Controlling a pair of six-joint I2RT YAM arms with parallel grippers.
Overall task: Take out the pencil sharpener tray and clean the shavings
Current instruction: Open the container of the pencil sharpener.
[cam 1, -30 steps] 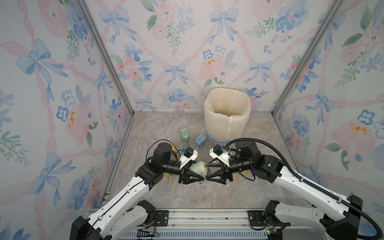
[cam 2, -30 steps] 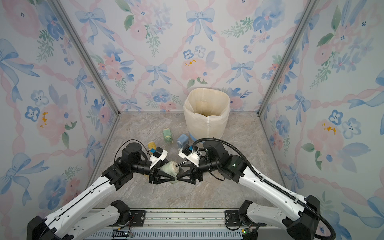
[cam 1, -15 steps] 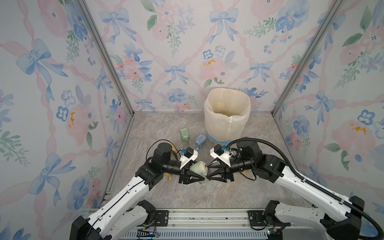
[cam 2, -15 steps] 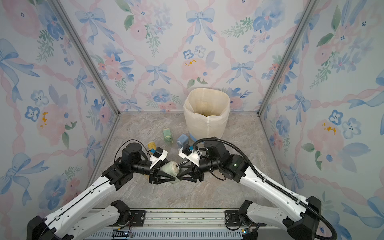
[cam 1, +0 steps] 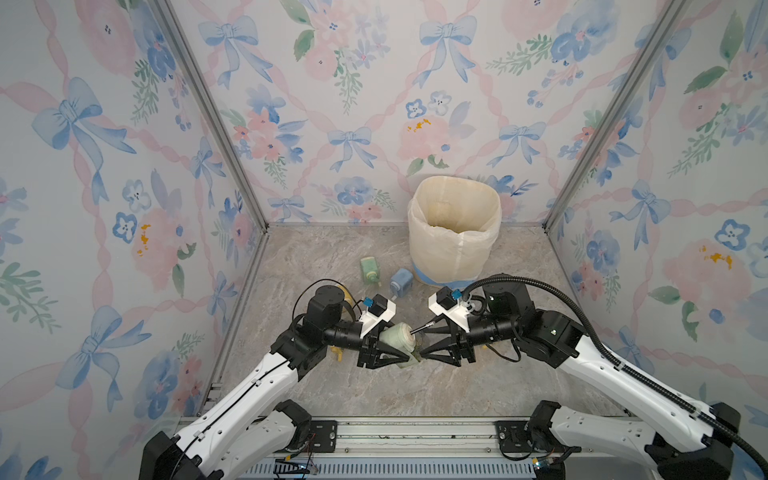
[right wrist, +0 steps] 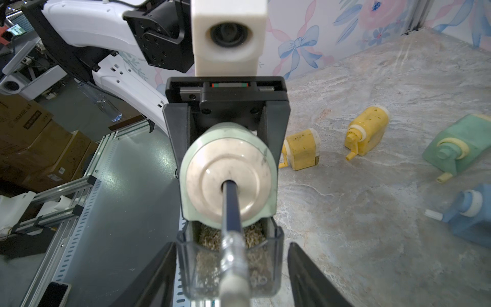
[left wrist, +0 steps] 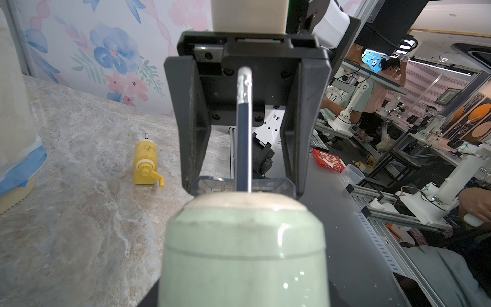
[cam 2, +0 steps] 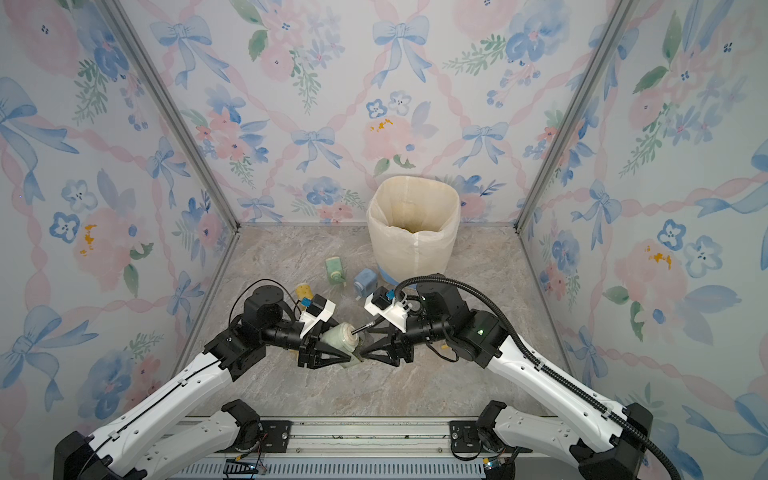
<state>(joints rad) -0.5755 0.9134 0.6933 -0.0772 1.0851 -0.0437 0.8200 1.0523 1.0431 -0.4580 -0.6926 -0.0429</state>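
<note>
My left gripper (cam 1: pixel 395 345) is shut on a pale green pencil sharpener (cam 1: pixel 397 334), held well above the floor; its fingers (right wrist: pixel 176 133) clasp the body's sides. A dark pencil (right wrist: pixel 231 210) sticks out of the sharpener's round cream face (right wrist: pixel 228 170). Below that face the clear tray (right wrist: pixel 204 265), full of brown shavings, juts partly out of the body. My right gripper (right wrist: pixel 231 276) faces it, open, with one finger on each side of the tray and a small gap on both sides. In the left wrist view the tray (left wrist: pixel 212 183) lies between the right gripper's fingers (left wrist: pixel 191 119).
A bin lined with a cream bag (cam 1: pixel 455 224) stands at the back, right of centre. Other sharpeners lie on the marble floor: green (cam 1: pixel 370 268), blue (cam 1: pixel 401 280), and three yellow (right wrist: pixel 303 148) (right wrist: pixel 368 134). A metal rail (cam 1: pixel 399 432) runs along the front edge.
The right gripper's jaws stand wider apart than half a second ago, and it has drawn back slightly to the right. The left arm and the sharpener have not moved.
</note>
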